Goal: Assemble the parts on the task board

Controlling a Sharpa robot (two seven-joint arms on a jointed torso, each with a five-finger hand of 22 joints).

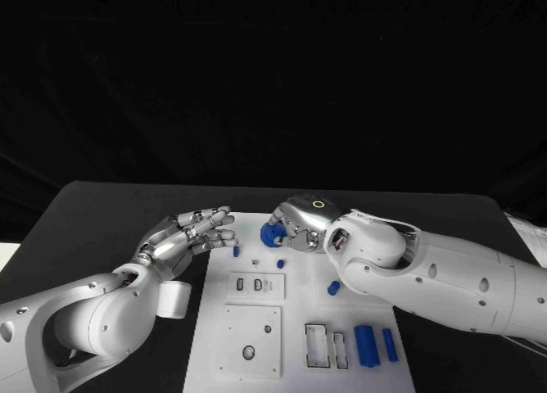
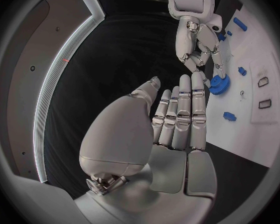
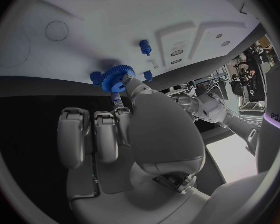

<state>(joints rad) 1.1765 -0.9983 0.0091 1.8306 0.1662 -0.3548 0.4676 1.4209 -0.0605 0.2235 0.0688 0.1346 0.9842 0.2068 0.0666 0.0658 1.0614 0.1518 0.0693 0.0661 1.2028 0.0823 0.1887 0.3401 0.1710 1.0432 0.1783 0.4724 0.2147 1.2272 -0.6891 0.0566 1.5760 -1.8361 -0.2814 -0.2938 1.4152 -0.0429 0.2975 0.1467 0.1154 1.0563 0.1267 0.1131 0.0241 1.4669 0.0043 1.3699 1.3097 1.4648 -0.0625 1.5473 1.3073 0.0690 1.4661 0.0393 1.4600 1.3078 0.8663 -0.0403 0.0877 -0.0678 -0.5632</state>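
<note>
Hovering at the far-left edge of the task board [image 1: 256, 344], the left hand [image 1: 191, 237] holds nothing, its fingers loosely spread over the board's far left corner. Just to its right, the right hand [image 1: 300, 225] pinches a blue gear [image 1: 271, 236] between thumb and fingertips above the far end of the board; the right wrist view shows the toothed disc gripped at its hub side, low over the white surface beside two small blue pegs [image 3: 144, 47]. The grip looks shallow, so I judge the gear could tilt or slip if it meets a peg off-centre, and the teeth could catch on a neighbouring part. Farther right and nearer, two blue cylinders [image 1: 366, 344] lie by the rectangular slots [image 1: 318, 345], untouched.
</note>
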